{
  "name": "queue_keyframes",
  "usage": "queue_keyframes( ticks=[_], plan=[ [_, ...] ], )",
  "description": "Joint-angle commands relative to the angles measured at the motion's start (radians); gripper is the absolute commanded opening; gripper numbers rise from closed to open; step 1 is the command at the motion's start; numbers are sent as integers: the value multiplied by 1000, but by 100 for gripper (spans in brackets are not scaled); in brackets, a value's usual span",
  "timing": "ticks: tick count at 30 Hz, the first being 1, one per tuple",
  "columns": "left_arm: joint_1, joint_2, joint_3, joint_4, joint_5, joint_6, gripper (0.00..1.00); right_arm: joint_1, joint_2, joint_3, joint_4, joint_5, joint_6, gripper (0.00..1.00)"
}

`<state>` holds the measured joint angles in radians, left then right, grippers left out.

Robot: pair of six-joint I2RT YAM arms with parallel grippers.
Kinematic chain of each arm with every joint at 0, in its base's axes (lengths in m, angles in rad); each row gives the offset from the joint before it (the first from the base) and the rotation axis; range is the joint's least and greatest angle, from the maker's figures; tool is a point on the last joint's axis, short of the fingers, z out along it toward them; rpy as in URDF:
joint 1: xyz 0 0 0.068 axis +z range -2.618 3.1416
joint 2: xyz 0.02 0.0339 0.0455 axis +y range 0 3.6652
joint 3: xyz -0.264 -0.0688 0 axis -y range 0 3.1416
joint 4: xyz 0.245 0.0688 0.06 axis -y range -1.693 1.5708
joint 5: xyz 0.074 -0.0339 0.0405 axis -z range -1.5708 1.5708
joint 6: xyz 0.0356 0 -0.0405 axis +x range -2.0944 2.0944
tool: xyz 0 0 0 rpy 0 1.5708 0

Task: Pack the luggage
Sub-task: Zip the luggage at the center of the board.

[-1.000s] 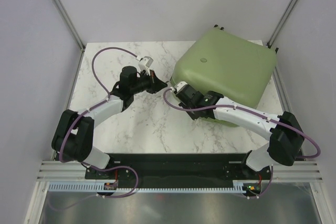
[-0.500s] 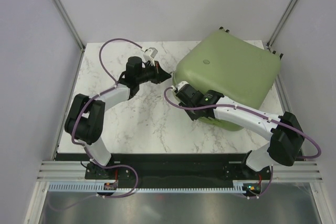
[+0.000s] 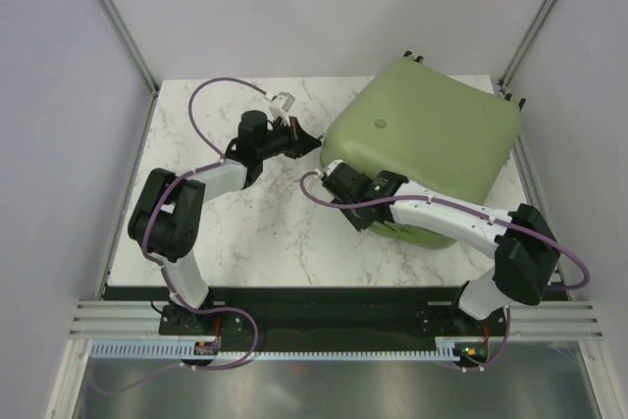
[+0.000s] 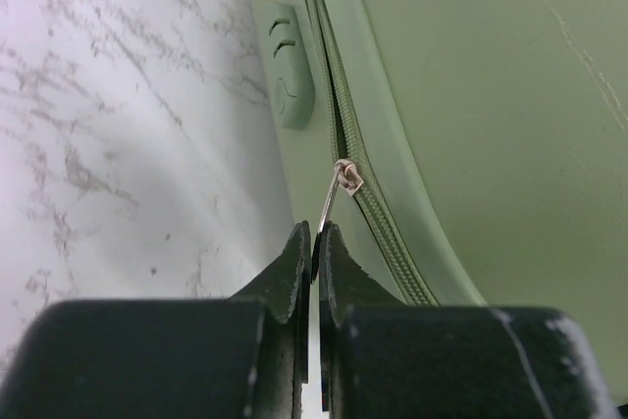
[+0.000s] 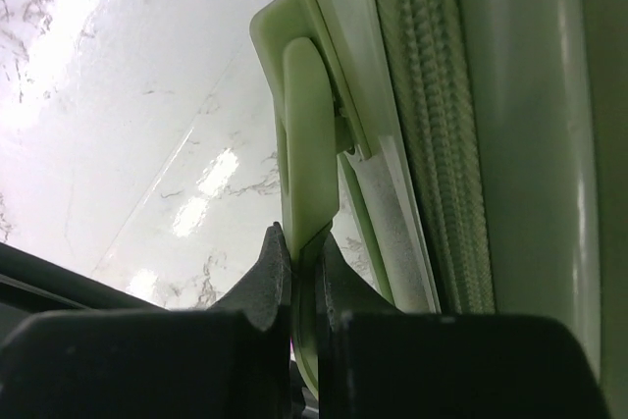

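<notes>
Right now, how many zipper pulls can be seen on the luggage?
1: the zipper pull on the side of the luggage, pinched by the left gripper. Others may be hidden.

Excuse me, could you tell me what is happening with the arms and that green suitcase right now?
Both arms are working on the closed sage-green luggage, which lies flat on the marble table. The left claw is shut on the metal zipper pull at the case's edge, apparently to run the zipper. The right claw pinches a pale green handle-like fitting on the side, seemingly steadying the case. How far the zipper has run cannot be told.
</notes>
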<state>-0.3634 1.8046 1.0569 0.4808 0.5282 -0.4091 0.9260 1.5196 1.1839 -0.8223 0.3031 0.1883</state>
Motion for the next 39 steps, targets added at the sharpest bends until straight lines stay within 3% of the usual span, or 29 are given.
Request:
queue_keyframes(
  ticks=[1,5,7,8,10,11,13,19,22,26,27,33,35,36,38,39],
  plan=[
    [133,-53,-104,71,-340,-7,2,33,-9,69,-221,39,7,0],
    [132,-93,-167,87,-303,-28,2,33,1,63,-161,4,-47,1],
    [129,-100,-187,90,-295,-39,2,31,-7,56,-147,-30,-72,6],
    [127,-102,-193,91,-290,-42,2,33,-12,53,-134,-45,-85,17],
    [127,-108,-208,93,-289,-45,2,31,-25,49,-124,-94,-127,29],
    [127,-106,-212,93,-289,-45,2,31,-32,48,-117,-111,-141,44],
    [127,-105,-224,91,-289,-45,2,30,-39,46,-113,-186,-179,54],
    [127,-106,-230,73,-281,-45,2,24,-41,94,-143,-237,-237,62],
    [127,-102,-221,47,-284,-37,2,19,-78,204,-162,-227,-218,65],
    [127,-99,-221,39,-284,-28,2,-35,-102,431,-201,-14,-66,72],
    [127,-99,-222,38,-283,-27,2,-103,-96,465,-213,92,-37,73],
    [127,-117,-247,35,-249,-25,2,-497,-64,618,-268,376,91,74],
    [127,-125,-253,35,-237,-27,2,-623,-84,637,-268,389,128,75],
    [127,-132,-261,33,-235,-25,2,-771,-94,629,-267,381,181,75],
    [127,-137,-265,28,-234,-20,2,-924,-143,558,-246,302,223,75],
    [127,-140,-265,25,-232,-17,2,-1079,-160,522,-235,271,237,75]
  ],
)
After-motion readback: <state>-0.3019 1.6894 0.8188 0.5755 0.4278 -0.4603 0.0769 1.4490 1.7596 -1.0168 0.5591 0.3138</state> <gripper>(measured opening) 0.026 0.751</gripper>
